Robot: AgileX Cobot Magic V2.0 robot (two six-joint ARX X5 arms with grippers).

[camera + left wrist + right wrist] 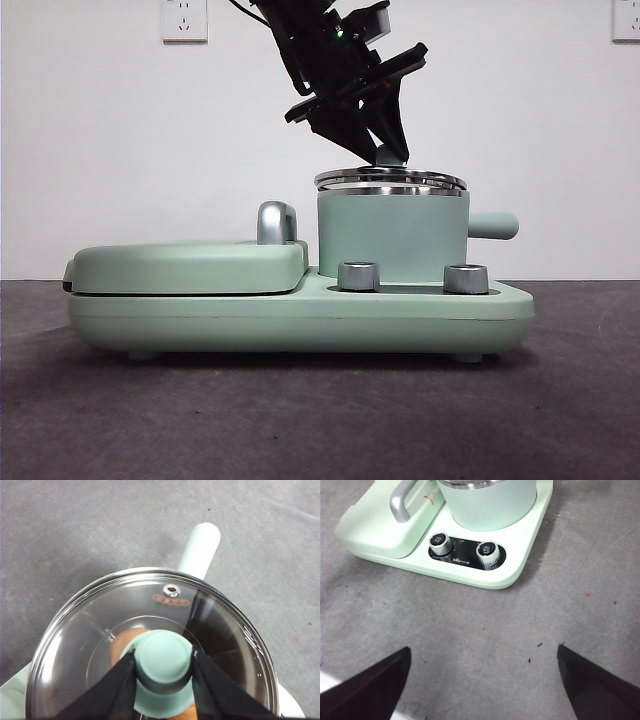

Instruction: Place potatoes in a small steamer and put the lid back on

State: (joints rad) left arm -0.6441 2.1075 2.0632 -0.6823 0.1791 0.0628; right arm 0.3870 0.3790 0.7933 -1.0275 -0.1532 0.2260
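Under lid [150, 630] w/ left gripper [163, 662], potato [125, 642] in steamer [392, 235]

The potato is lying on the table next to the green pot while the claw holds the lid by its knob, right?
Not quite. The potato is inside the small steamer, showing orange-brown through the glass lid in the left wrist view. The rest holds: the left gripper grips the lid's knob.

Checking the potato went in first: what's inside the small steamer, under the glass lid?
Through the lid, held at its knob by the left gripper, an orange-brown potato shows inside the small steamer. The knob and jaws hide most of it.
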